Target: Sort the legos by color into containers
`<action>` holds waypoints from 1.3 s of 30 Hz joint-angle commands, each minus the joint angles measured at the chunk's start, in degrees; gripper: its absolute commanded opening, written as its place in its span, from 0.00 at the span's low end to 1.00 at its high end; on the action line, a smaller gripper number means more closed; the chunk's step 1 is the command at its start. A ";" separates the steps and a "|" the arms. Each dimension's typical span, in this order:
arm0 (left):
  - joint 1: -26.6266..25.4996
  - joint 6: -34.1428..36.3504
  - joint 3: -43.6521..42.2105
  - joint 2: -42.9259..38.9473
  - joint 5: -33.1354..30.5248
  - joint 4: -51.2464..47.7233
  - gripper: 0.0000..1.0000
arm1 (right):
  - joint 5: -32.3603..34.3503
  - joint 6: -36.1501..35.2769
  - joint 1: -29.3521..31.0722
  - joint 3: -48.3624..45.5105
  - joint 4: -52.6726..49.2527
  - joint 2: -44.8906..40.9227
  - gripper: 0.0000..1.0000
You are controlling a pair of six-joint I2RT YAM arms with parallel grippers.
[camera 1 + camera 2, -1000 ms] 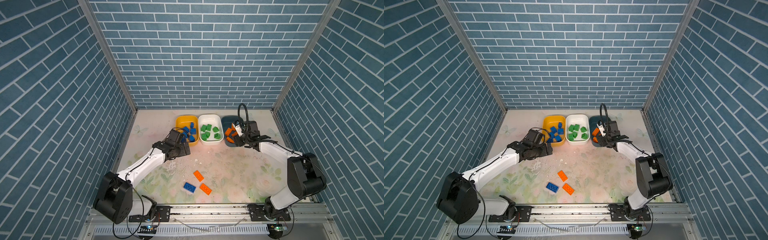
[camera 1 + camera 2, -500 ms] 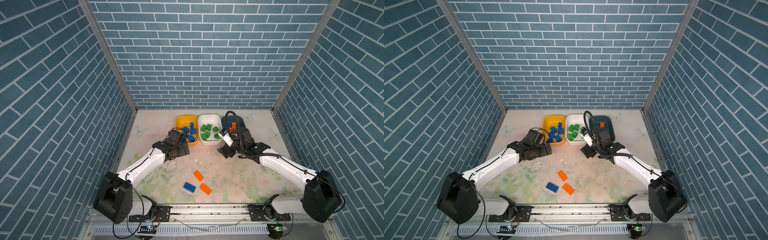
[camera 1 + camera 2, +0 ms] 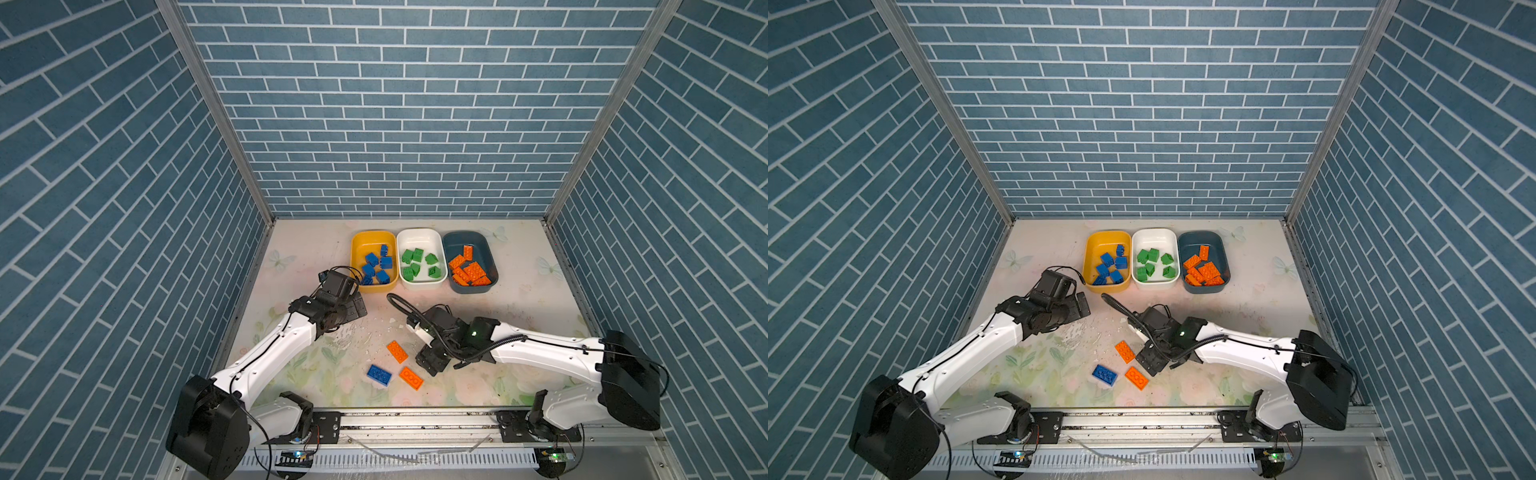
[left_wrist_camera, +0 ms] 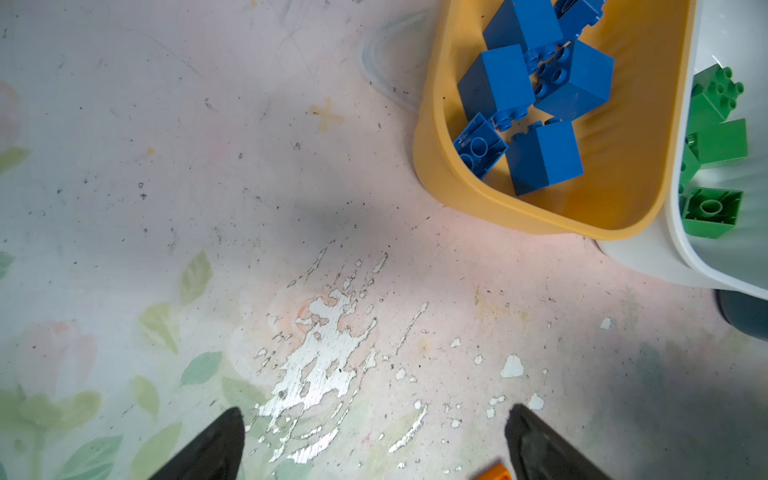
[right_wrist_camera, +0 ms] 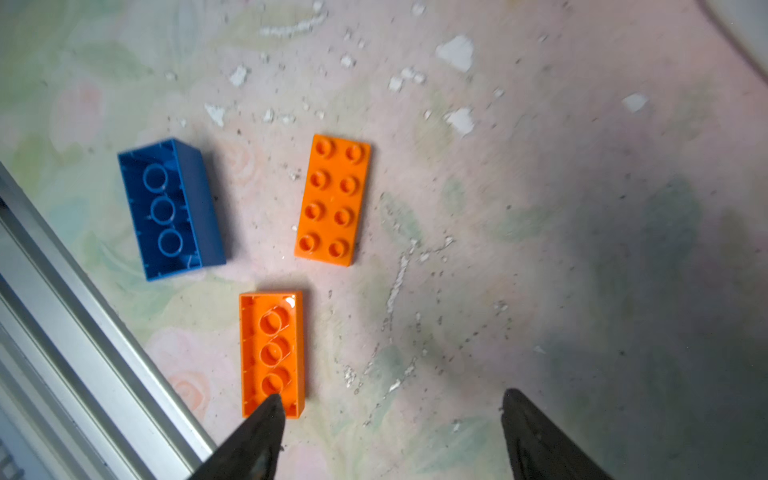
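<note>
Three loose legos lie near the table's front: a studs-up orange one (image 3: 397,351) (image 5: 332,199), an upside-down orange one (image 3: 411,378) (image 5: 272,353) and an upside-down blue one (image 3: 379,375) (image 5: 172,208). My right gripper (image 3: 432,361) (image 5: 390,399) hovers open beside them, one fingertip over the upside-down orange brick's end, nothing between the fingers. My left gripper (image 3: 355,309) (image 4: 374,411) stands open and empty over bare mat by the yellow container (image 3: 372,239) (image 4: 436,124), which holds blue legos (image 4: 540,153). The white container (image 3: 419,235) holds green ones, the teal container (image 3: 464,237) orange ones.
The three tubs stand side by side at the back of the table. A metal rail (image 3: 415,415) (image 5: 83,332) runs along the front edge, close to the blue brick. Brick-patterned walls close in both sides. The mat (image 4: 324,353) is worn through in patches.
My right arm has swung from the teal container toward the front and now hangs beside the loose bricks. The left arm has moved back a little toward the front left.
</note>
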 commanded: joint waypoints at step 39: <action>0.29 -3.09 -5.82 -7.12 -2.45 -4.54 0.99 | -5.76 -24.70 4.01 15.02 -10.82 19.20 0.51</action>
